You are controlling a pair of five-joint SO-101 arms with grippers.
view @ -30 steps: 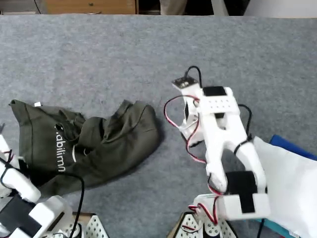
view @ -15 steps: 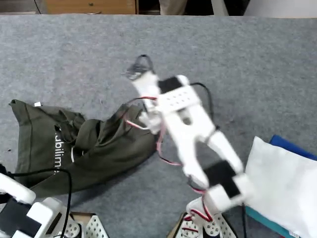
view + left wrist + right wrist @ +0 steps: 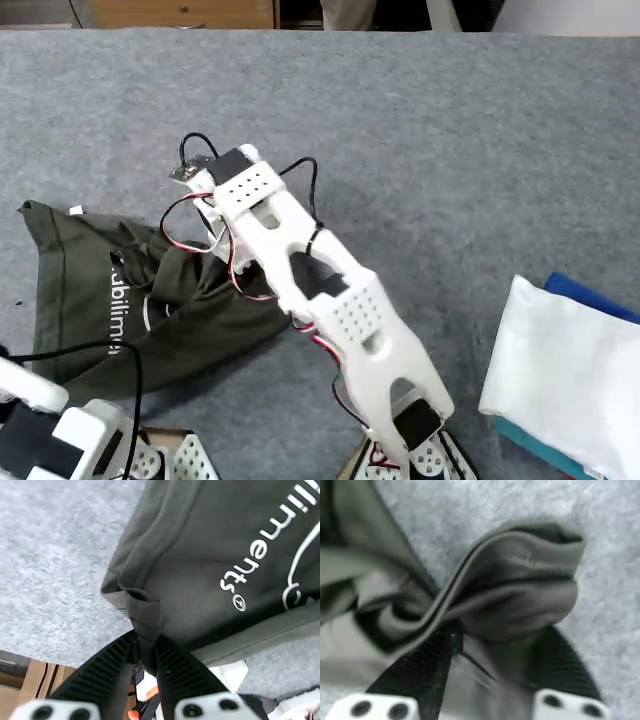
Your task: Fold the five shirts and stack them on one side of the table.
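Observation:
A dark olive shirt (image 3: 90, 290) with white print lies crumpled at the left of the grey table (image 3: 450, 150). My right arm stretches from the front edge across to it. The right gripper (image 3: 205, 225) sits over the shirt's right end. In the right wrist view the right gripper (image 3: 502, 640) is open around a bunched fold of the shirt (image 3: 520, 580). My left gripper (image 3: 146, 640) is shut on a hem corner of the shirt (image 3: 210, 555) near the table's front left edge. A white folded shirt (image 3: 570, 370) lies at the right.
The white shirt rests on a blue item (image 3: 590, 300) at the right edge. The left arm's base (image 3: 50, 430) and the right arm's base (image 3: 410, 440) stand at the front edge. Wooden furniture (image 3: 180, 12) lies beyond the far edge.
My right arm has swung from the table's middle right to the left. The left arm has barely moved.

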